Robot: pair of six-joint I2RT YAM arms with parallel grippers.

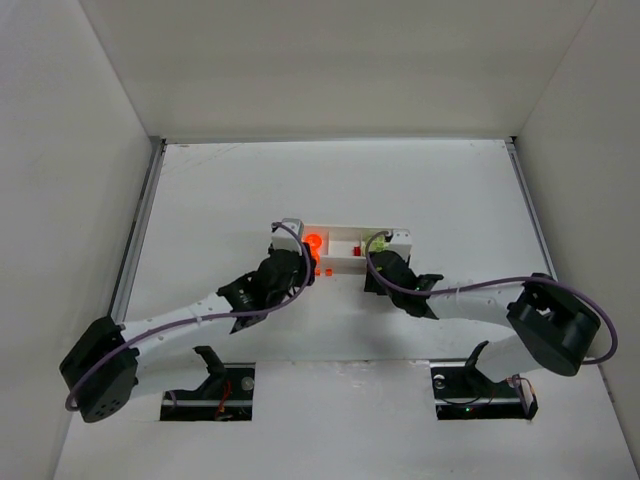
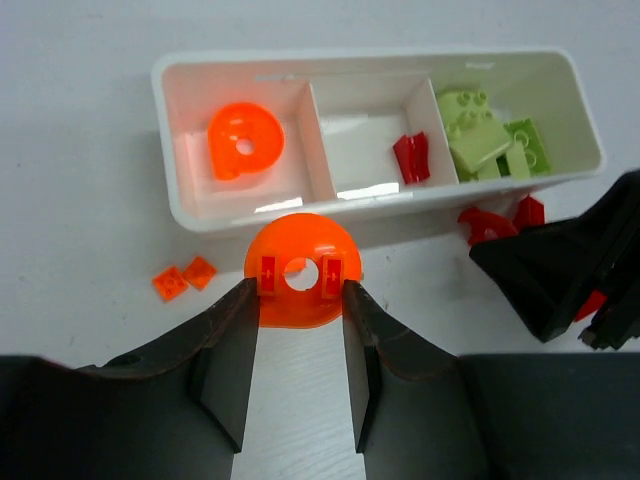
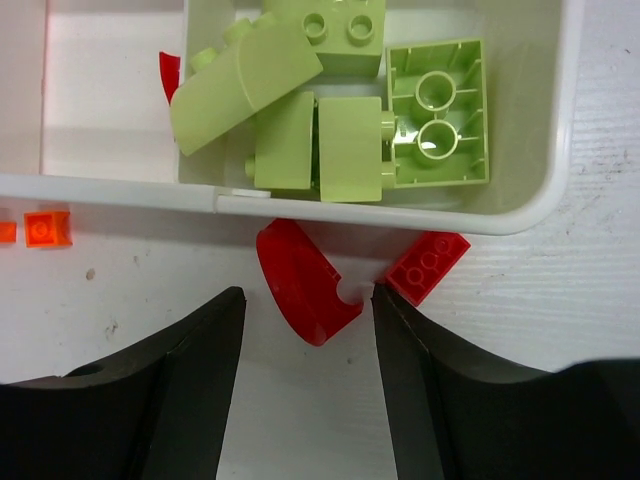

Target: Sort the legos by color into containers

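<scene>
Since both of my arms are at the near wall of the tray [image 2: 250, 215], the next bit comes down to direction. My left gripper [image 2: 300, 292] is pinching an orange round piece [image 2: 300, 240], a glossy half-dome with a hole through it, hanging just short of that wall. The left compartment [image 2: 195, 190] sits straight ahead and a touch left, with a matching orange disc [image 2: 225, 140] already inside, so I'd guess it's a short carry forward over the rim.

My right gripper [image 3: 308, 300] has its jaws spread either side of a red curved piece [image 3: 300, 280] lying on the table [image 3: 130, 290], just outside the wall by the green bricks [image 3: 330, 150]. Nothing's pinched there yet. Its long axis runs on a diagonal across the gap, so a squeeze might twist it. A red flat brick [image 3: 428, 265] lies right beside my outer finger. The middle compartment [image 2: 360, 150], where a red brick [image 2: 410, 158] lies, is ahead and to the left of that gripper.

Everything's smooth, hard plastic: the green ones blocky and studded, the tray thin-walled and white. Two orange tiles [image 2: 183, 278] lie loose on the table too.
</scene>
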